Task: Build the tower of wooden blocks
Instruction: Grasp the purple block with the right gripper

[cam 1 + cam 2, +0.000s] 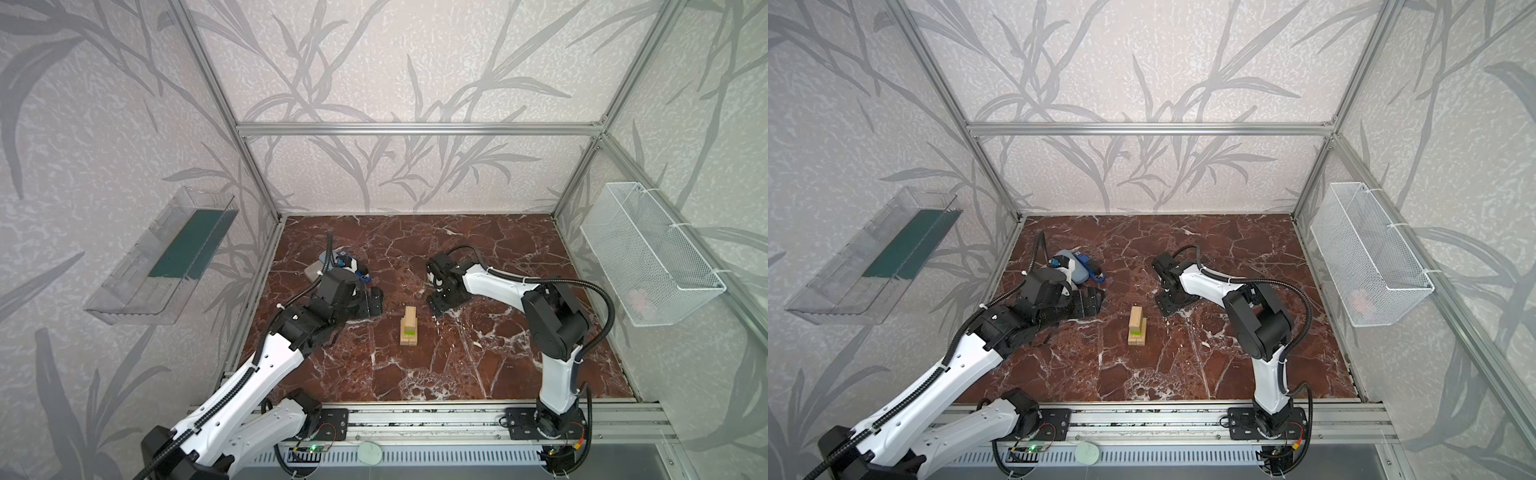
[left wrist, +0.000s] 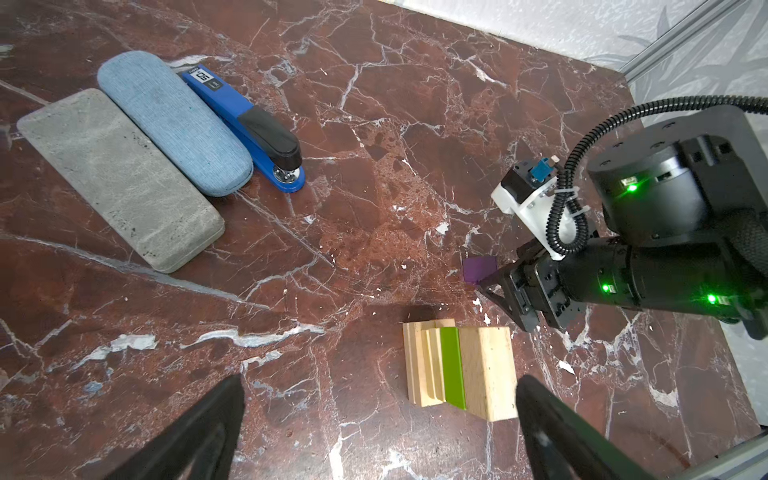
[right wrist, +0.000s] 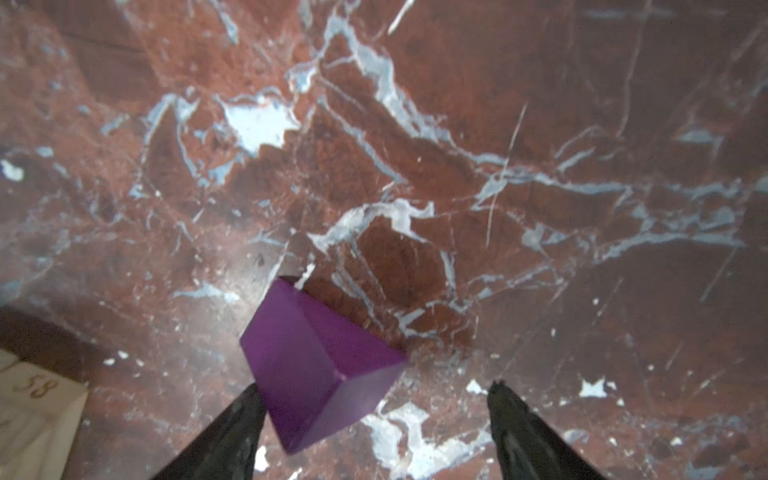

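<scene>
Red-brown marble table (image 1: 519,241), veined in white, boxed in by leaf-patterned walls (image 1: 415,62) and a metal frame (image 1: 415,129). On the left wall, a clear tray (image 1: 162,257); on the right wall, a white wire basket (image 1: 648,253).

Near the middle of the table, in both top views, the tower (image 1: 409,326). Stands free between the two arms, touched by neither. Built of pale wood blocks (image 2: 424,361) in layers, with a green block (image 2: 452,370) just under the topmost pale one.

Off the tower, down on the marble just beside it on the right arm's side, the purple block (image 3: 316,365). Hidden under the arm in both top views. Lies between the fingers of the right gripper (image 3: 374,386), jaws spread. One finger (image 3: 245,415) right at the block's edge, contact impossible to tell; the other well clear. No pinch.

Left gripper (image 2: 380,379) spread wide, holding nothing, hovering over bare marble near the tower.

At the far left of the table, lying side by side and close together, a grey case (image 2: 120,178), a blue case (image 2: 174,120) and a blue-and-black stapler (image 2: 249,124).
</scene>
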Robot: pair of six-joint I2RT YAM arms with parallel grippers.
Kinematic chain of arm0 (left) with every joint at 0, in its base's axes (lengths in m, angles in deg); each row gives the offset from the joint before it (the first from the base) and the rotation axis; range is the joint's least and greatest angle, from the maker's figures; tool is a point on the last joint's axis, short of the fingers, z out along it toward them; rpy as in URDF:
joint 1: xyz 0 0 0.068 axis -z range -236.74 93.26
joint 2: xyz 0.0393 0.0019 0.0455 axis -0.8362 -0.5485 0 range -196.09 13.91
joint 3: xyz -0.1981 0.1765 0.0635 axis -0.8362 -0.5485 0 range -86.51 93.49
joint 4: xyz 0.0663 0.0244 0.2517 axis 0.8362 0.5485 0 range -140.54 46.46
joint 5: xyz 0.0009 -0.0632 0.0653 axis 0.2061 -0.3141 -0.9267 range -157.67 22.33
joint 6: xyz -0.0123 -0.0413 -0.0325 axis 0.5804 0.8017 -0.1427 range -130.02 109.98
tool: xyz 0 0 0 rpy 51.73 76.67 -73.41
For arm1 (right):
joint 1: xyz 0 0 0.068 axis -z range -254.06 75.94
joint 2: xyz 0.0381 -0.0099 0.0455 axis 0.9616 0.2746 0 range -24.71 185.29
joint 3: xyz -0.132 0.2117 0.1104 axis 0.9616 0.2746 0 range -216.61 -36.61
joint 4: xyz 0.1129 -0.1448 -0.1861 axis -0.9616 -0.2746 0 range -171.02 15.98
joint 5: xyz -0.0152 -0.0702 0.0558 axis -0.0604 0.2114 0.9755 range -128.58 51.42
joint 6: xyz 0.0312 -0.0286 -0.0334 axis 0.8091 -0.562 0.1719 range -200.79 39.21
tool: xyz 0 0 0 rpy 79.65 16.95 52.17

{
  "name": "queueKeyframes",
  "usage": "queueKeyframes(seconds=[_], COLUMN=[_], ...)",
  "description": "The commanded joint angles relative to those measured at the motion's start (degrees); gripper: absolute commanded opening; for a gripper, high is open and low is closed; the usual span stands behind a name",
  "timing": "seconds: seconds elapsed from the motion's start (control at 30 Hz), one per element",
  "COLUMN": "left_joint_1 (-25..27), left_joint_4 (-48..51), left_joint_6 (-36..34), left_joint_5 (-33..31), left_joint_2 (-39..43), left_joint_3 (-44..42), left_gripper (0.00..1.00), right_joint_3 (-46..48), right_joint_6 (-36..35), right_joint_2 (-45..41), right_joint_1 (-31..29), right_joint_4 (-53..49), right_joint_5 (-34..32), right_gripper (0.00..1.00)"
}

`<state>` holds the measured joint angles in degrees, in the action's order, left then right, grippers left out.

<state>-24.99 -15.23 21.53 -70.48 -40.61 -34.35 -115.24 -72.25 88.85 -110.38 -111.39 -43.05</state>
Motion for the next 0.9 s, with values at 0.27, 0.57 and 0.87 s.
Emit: queueKeyframes(seconds=[0.27,0.57,0.87], left_joint_1=[-0.61,-0.80,-0.93], left_joint_4=[0.83,1.30,1.67], left_joint_6=[-1.16,-1.43,-0.65], left_joint_5=[-0.98,-0.97,-0.80], left_joint_2=[0.55,1.52,2.75], left_joint_3=[2.09,1.91,1.04], left_gripper=[0.99,1.00,1.00], right_joint_3=[-6.07,-1.47,0.93], right_joint_6=[-1.12,0.43,2.18], right_joint_2=[4.66,2.05,0.75], right_joint_1=[1.32,1.25,0.04], right_joint_4=[-0.89,2.63,3.79], right_joint_5=[1.73,8.52,9.41], right_gripper=[0.69,0.58,0.52])
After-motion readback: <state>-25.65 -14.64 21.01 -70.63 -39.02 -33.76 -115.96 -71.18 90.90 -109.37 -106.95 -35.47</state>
